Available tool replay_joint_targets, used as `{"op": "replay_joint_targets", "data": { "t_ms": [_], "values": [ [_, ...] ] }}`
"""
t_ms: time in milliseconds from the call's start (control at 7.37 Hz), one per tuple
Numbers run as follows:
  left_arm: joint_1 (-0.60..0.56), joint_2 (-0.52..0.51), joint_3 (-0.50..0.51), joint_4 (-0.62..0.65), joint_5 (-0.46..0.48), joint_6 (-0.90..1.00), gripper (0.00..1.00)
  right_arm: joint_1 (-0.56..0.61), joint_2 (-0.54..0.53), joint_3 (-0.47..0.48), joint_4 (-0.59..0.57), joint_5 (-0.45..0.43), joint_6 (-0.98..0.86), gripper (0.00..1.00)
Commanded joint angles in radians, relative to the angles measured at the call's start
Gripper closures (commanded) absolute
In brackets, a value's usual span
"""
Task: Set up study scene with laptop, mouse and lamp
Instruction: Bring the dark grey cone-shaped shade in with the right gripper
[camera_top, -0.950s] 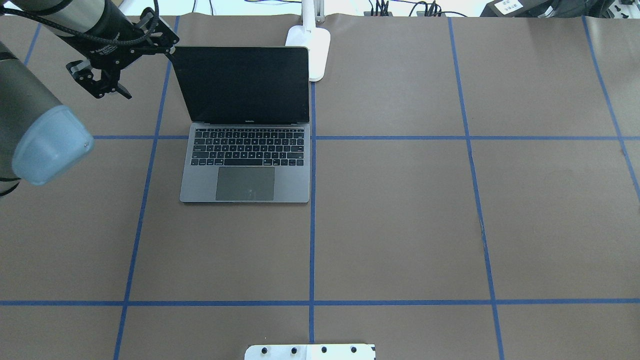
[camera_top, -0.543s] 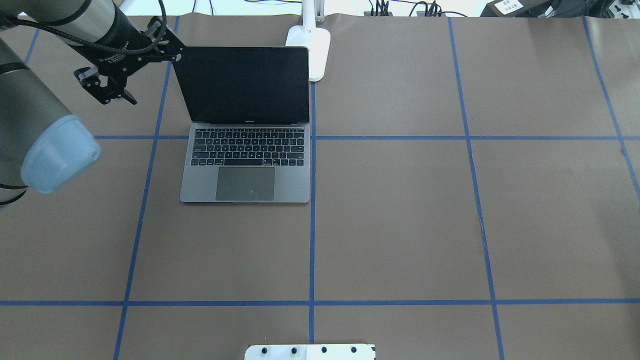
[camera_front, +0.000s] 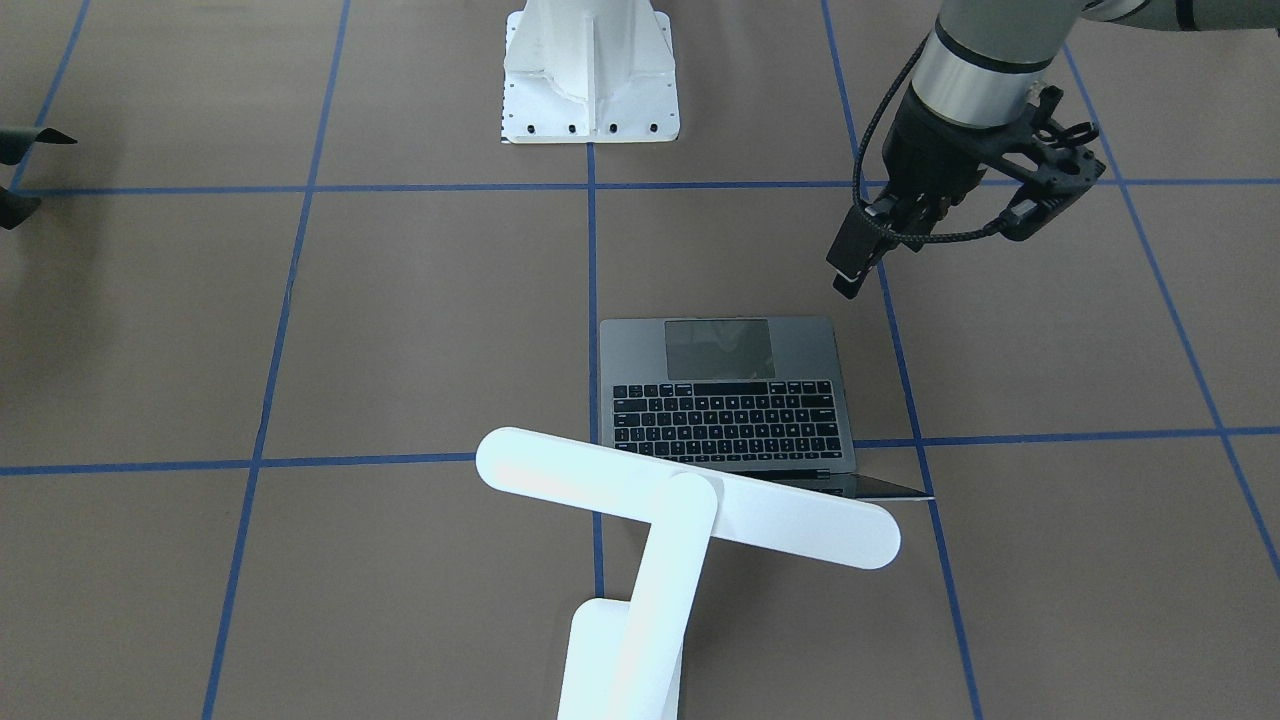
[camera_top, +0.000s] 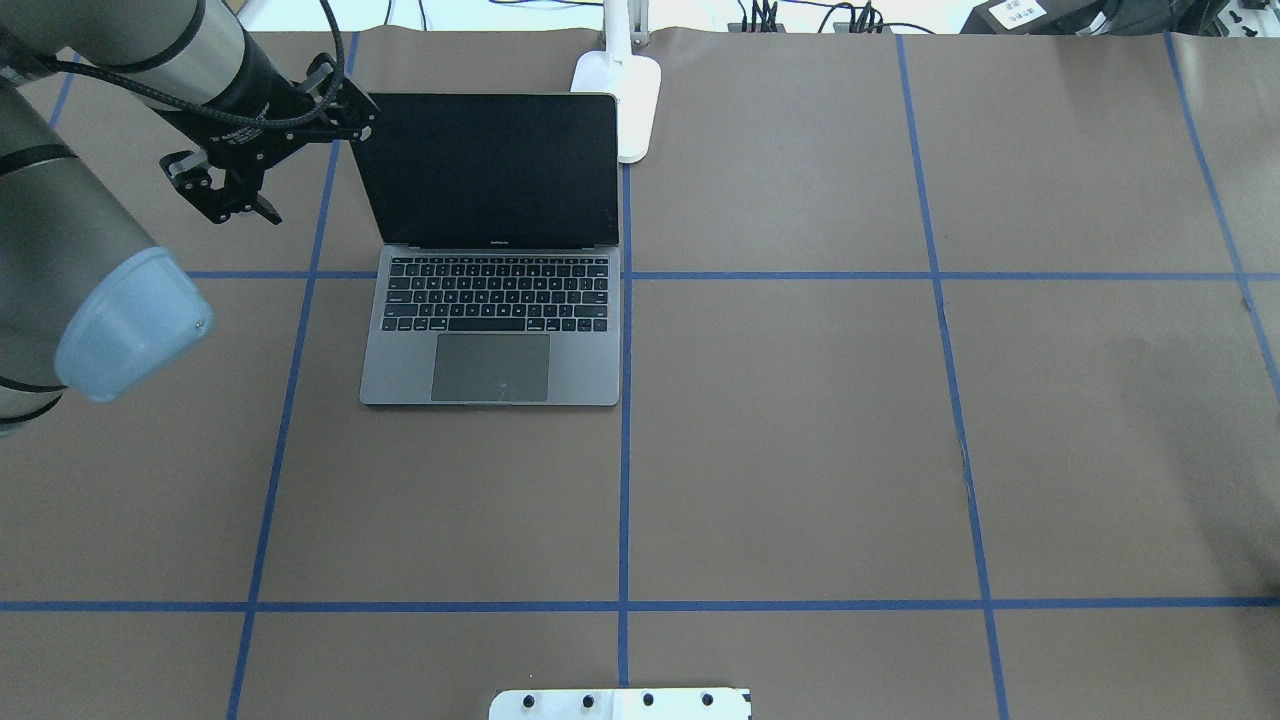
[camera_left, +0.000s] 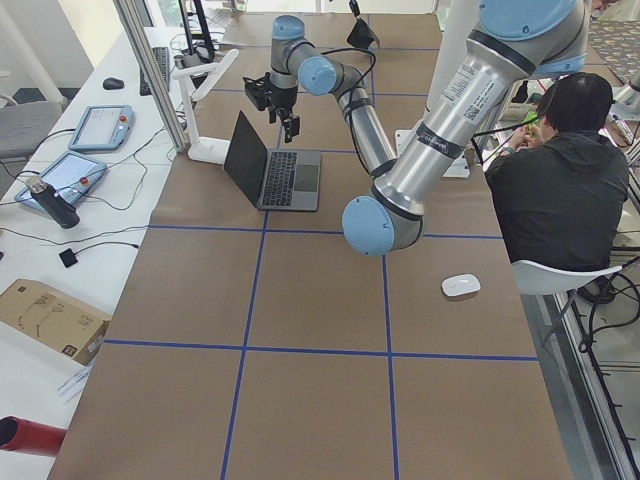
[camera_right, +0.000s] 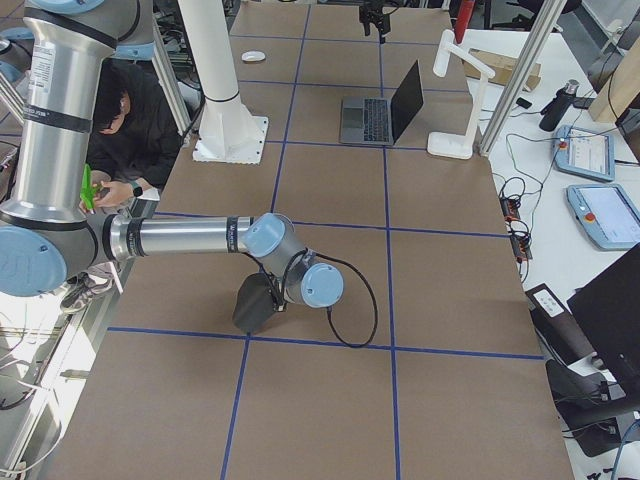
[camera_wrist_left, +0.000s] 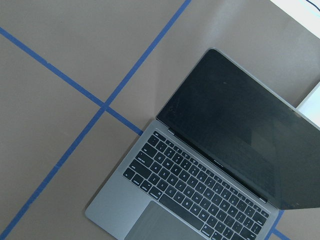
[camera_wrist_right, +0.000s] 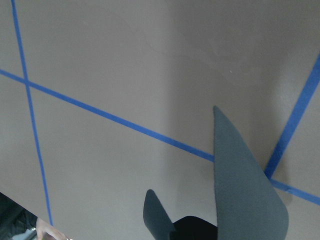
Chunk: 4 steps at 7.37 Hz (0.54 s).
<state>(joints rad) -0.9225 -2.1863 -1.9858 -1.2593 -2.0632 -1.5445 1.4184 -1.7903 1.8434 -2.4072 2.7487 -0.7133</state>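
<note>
1. Brown paper with blue tape lines (camera_top: 625, 450) covers the table (camera_top: 800, 450); the slim space-grey metal laptop (camera_top: 490, 340) lies open on it.
2. The all-white desk lamp (camera_front: 690, 505) stands just behind its screen.
3. The small glossy white oval mouse (camera_left: 461, 286) sits well apart, near the robot's edge.
4. The left gripper (camera_top: 240, 205) hangs beside the screen; its fingers are wide open.
5. The right gripper (camera_front: 25, 172) has its dark fingers apart, empty.

silver arms (camera_left: 440, 110), pale-blue joint caps (camera_top: 130, 320)
</note>
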Motion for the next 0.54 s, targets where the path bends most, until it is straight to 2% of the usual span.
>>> {"op": "replay_joint_targets", "data": {
  "t_ms": [0,136,407],
  "values": [
    [0.010,0.005,0.004,0.001,0.000,0.001,0.00,-0.036,0.003,0.070,0.000,0.098,0.113,1.00],
    [0.011,0.008,0.004,0.001,0.000,0.001,0.00,-0.076,0.005,0.135,0.007,0.135,0.189,1.00],
    [0.013,0.016,0.007,0.001,0.000,0.001,0.00,-0.123,0.093,0.254,0.010,0.135,0.480,1.00]
  ]
}}
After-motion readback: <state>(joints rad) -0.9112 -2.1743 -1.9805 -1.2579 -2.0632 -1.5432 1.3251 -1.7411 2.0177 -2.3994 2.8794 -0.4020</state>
